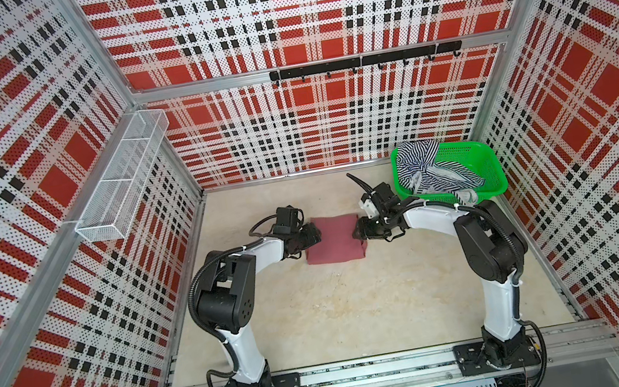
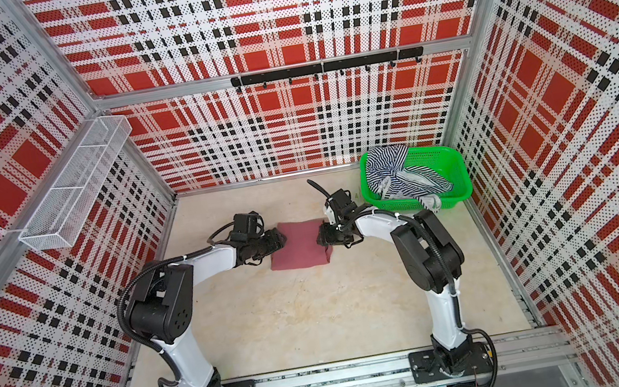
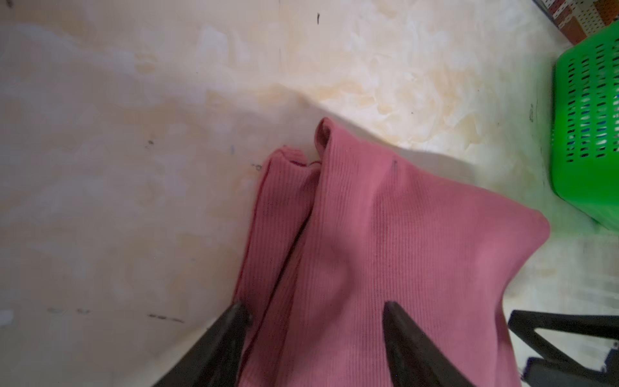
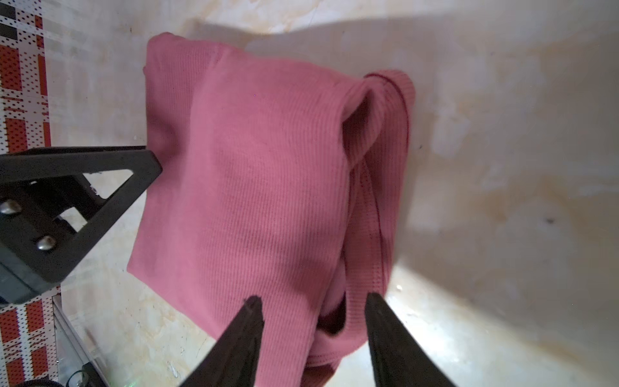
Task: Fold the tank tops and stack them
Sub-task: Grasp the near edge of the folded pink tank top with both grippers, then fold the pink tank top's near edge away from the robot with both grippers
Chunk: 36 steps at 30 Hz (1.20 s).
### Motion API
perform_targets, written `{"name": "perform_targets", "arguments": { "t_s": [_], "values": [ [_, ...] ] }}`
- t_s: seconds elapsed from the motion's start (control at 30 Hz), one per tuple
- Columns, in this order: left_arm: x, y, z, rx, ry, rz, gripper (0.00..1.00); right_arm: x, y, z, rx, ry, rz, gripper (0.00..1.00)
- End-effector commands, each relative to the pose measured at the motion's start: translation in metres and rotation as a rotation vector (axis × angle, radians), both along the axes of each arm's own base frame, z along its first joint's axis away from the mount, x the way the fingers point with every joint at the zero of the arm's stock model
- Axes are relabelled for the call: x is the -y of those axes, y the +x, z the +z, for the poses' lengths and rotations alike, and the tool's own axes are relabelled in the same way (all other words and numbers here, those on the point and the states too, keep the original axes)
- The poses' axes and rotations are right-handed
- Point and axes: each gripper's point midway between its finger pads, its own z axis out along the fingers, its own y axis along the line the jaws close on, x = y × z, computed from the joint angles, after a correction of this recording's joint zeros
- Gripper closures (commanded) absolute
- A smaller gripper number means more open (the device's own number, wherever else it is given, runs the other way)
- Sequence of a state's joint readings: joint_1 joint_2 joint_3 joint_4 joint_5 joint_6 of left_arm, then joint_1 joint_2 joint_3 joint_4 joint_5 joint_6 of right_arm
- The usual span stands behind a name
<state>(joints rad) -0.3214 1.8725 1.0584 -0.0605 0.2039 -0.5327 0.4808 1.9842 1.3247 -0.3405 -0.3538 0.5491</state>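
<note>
We see our left pincer (image 3: 315, 305) and right pincer (image 4: 312, 297) both spread open over the folded pink tank top (image 1: 334, 239) on the worktop (image 1: 340, 316), maybe just touching it.

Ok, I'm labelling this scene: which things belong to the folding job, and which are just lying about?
Job: rose tank top, folded; striped tank top, crumpled in the green basket.
Lying about: the green basket itself, white wire shelf, black hook rail.

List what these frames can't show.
1. Striped tank top: lower layers, hidden by the green basket wall, both top views.
2. Rose tank top: side edges, under the left hand and right hand, top views.
3. Basket contents, left wrist view: blurred, cut by the frame edge.
</note>
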Motion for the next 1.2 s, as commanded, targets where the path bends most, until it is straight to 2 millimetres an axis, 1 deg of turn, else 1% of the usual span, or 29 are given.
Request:
{"name": "perform_targets", "arguments": {
  "t_s": [0.0, 0.1, 0.2, 0.3, 0.37, 0.47, 0.53, 0.6, 0.67, 0.73, 0.83, 0.97, 1.07, 1.17],
  "values": [
    [0.011, -0.004, -0.004, -0.005, -0.022, -0.040, 0.34, -0.004, 0.004, -0.013, -0.025, 0.046, -0.033, 0.46],
    [0.014, -0.009, -0.010, -0.017, -0.046, -0.044, 0.36, -0.009, 0.004, -0.019, -0.038, 0.076, -0.035, 0.46],
    [0.020, -0.016, -0.013, -0.021, -0.096, -0.055, 0.39, -0.017, 0.004, -0.021, -0.042, 0.128, -0.025, 0.46],
    [0.026, -0.024, -0.015, -0.024, -0.144, -0.068, 0.39, -0.032, 0.002, -0.022, -0.056, 0.219, 0.006, 0.48],
    [0.029, -0.029, -0.014, -0.021, -0.170, -0.080, 0.41, -0.043, 0.001, -0.022, -0.075, 0.298, 0.026, 0.50],
    [0.028, -0.032, -0.009, -0.005, -0.201, -0.080, 0.42, -0.060, 0.000, -0.013, -0.091, 0.436, 0.064, 0.53],
    [0.024, -0.029, -0.002, 0.019, -0.209, -0.074, 0.42, -0.066, 0.003, -0.004, -0.077, 0.487, 0.079, 0.54],
    [0.019, -0.026, 0.006, 0.038, -0.211, -0.067, 0.43, -0.060, 0.009, 0.002, -0.035, 0.462, 0.062, 0.55],
    [0.012, -0.022, 0.013, 0.055, -0.209, -0.055, 0.44, -0.044, 0.018, 0.008, 0.033, 0.378, 0.018, 0.55],
    [0.004, -0.020, 0.020, 0.072, -0.206, -0.040, 0.45, -0.025, 0.024, 0.017, 0.094, 0.280, -0.021, 0.54],
    [-0.007, -0.019, 0.024, 0.085, -0.195, -0.014, 0.48, -0.002, 0.027, 0.029, 0.133, 0.224, -0.055, 0.54],
    [-0.009, -0.023, 0.025, 0.085, -0.190, -0.010, 0.47, 0.016, 0.026, 0.038, 0.150, 0.152, -0.073, 0.50],
    [-0.016, -0.023, 0.028, 0.094, -0.167, 0.016, 0.46, 0.017, 0.023, 0.049, 0.174, 0.118, -0.071, 0.49],
    [-0.020, -0.022, 0.020, 0.075, -0.129, 0.030, 0.46, 0.005, 0.020, 0.052, 0.178, 0.093, -0.049, 0.50]
  ]
}}
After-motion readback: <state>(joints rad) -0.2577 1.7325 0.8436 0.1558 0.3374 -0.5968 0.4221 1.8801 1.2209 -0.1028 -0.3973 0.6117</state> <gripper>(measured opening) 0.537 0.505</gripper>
